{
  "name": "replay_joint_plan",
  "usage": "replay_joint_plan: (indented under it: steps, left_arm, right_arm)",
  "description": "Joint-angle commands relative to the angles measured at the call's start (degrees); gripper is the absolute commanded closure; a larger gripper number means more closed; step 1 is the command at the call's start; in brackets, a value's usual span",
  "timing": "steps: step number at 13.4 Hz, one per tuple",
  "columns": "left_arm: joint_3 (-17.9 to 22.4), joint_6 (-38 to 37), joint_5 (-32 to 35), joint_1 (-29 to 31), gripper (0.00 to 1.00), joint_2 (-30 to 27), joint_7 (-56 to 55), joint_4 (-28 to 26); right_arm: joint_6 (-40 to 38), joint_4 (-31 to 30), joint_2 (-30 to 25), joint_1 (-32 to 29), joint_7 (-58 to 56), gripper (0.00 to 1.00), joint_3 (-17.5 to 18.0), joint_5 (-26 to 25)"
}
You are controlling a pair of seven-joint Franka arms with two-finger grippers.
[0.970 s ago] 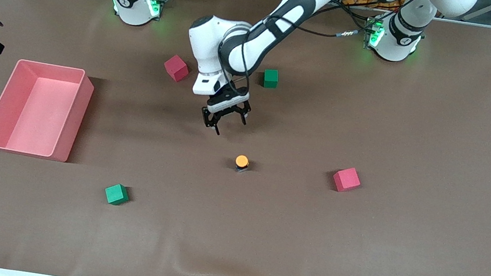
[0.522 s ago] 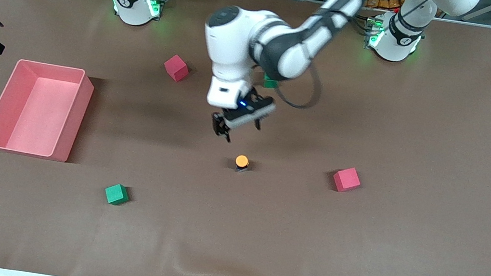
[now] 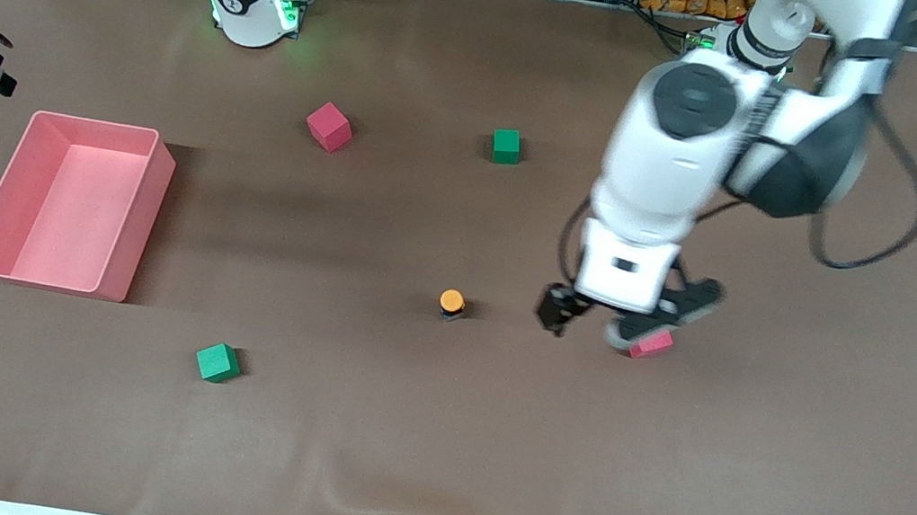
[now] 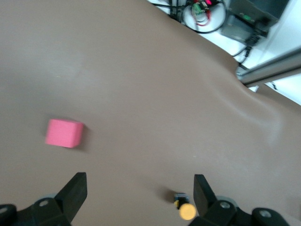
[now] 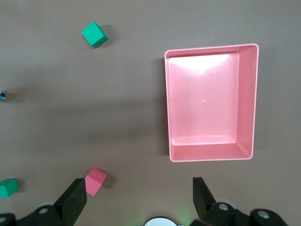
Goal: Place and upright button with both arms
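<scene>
The button (image 3: 452, 302) stands on the brown table, orange cap up, with nothing touching it. My left gripper (image 3: 589, 324) hangs open and empty beside the button, toward the left arm's end of the table, partly over a pink cube (image 3: 653, 345). In the left wrist view the button (image 4: 185, 209) shows close by one fingertip (image 4: 201, 184) of the left gripper (image 4: 139, 187). The pink cube (image 4: 64, 133) lies farther off. My right gripper (image 5: 139, 187) is open and empty, high above the table near its own base. It shows at the left edge of the front view.
A pink tray (image 3: 142, 197) sits toward the right arm's end of the table and also shows as a pink tray (image 5: 168, 103) in the right wrist view. Near the bases lie a pink cube (image 3: 329, 126) and a green cube (image 3: 506, 146). Another green cube (image 3: 217, 362) lies nearer the front camera.
The left arm has swung from the table's middle toward its own end, carrying its open gripper past the button to the pink cube. The button has not moved.
</scene>
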Motion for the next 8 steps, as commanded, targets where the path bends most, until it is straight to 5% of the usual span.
replay_joint_plan:
  steps: [1,8]
  left_arm:
    - [-1.0,-5.2,-2.4,5.4,0.0,-3.9,7.3,-1.8]
    - [-0.7,-14.3,-4.5,16.0,0.0,-10.9,31.2,-1.8]
  right_arm:
    - [-1.1,0.2,-0.3,-1.1,0.5,0.0,0.7,-0.1]
    - [-0.7,0.2,-0.3,-0.4,0.6,0.0,0.9,-2.8]
